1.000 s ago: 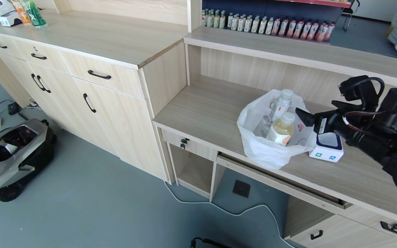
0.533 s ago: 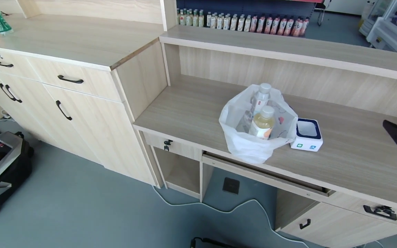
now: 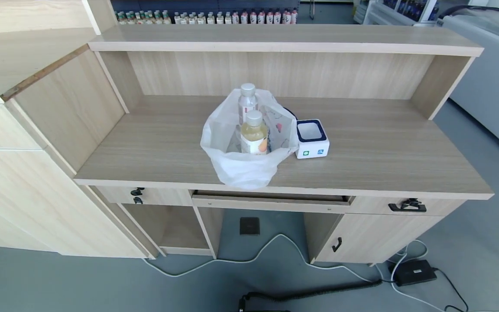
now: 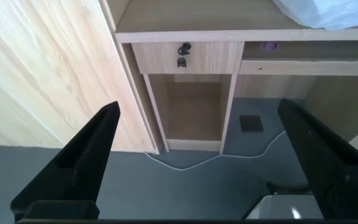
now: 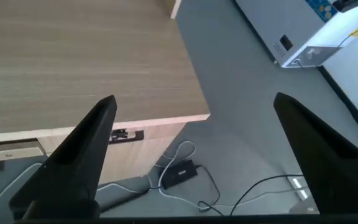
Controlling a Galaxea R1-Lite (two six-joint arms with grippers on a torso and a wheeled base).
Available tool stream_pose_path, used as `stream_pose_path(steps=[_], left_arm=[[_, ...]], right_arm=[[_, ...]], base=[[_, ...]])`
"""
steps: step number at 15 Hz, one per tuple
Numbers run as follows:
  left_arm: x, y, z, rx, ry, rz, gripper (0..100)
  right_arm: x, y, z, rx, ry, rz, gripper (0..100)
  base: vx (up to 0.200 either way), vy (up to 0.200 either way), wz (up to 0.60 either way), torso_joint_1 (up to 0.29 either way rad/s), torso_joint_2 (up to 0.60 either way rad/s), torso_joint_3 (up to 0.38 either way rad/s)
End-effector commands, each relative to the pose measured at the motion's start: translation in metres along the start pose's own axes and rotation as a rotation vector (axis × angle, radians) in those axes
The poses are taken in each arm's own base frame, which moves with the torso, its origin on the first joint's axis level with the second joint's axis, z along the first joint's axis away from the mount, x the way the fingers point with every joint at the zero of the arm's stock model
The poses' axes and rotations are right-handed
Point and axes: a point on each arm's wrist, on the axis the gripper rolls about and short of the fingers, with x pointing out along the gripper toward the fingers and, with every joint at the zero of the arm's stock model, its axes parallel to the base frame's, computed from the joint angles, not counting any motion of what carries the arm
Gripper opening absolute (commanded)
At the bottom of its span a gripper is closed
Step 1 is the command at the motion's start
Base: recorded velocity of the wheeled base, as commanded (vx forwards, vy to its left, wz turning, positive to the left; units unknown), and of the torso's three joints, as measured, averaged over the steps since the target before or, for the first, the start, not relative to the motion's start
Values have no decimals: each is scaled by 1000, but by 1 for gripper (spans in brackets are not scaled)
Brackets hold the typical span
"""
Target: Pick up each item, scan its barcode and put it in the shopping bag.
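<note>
Bottles (image 3: 254,138) stand upright inside white shopping bag (image 3: 241,171).

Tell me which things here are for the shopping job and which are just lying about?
For the job:
bag
yellow bottle, in the bag
clear bottle, in the bag
scanner, beside the bag

Just lying about:
shelf bottles, far behind
power brick, on the floor
desk

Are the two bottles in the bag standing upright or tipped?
Upright: yellow bottle and clear bottle behind it stand caps up in the bag.
</note>
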Motion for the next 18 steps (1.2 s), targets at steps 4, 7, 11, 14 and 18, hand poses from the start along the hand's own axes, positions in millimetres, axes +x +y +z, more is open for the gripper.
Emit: stream_pose_path(steps=[4, 7, 11, 14, 18], left_arm=[[0, 0, 0, 0, -2, 0, 100], [0, 0, 0, 0, -2, 0, 100], [0, 0, 0, 0, -1, 1, 100], [0, 0, 0, -1, -1, 1, 100], [0, 0, 0, 0, -2, 0, 100]], right_arm=[[-32, -2, -17, 28, -17, 15, 100], [-46, -2, -26, 111, -27, 60, 100], [-63, -3, -30, 218, -70, 101, 100], [-90, -2, -55, 213, -82, 122, 100], [-129, 8, -120, 213, -40, 202, 100]], base=[[0, 0, 0, -167, 284, 117], [0, 0, 0, -7, 24, 7], [0, 0, 0, 0, 0, 0], [0, 0, 0, 0, 0, 0], [0, 0, 0, 0, 0, 0]])
